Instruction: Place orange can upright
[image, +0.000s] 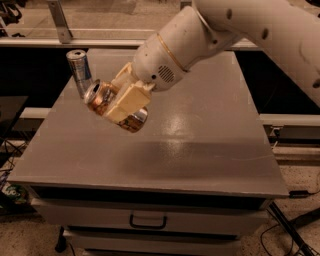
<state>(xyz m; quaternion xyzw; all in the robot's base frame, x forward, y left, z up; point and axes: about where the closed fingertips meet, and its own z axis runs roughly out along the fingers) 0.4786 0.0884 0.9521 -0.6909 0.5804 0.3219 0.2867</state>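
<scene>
My gripper (124, 102) is shut on the orange can (102, 100), a shiny copper-orange drink can. I hold it in the air above the left part of the grey table (200, 150). The can is tilted, with its silver top pointing up and to the left and its base down and to the right. The cream fingers (127, 100) clamp across its middle and hide part of its side. The white arm reaches in from the upper right.
A taller slim silver-blue can (80, 70) stands upright at the table's far left, just behind the held can. The table has a drawer with a handle (148, 220) at the front. Cables lie on the floor at the right and left.
</scene>
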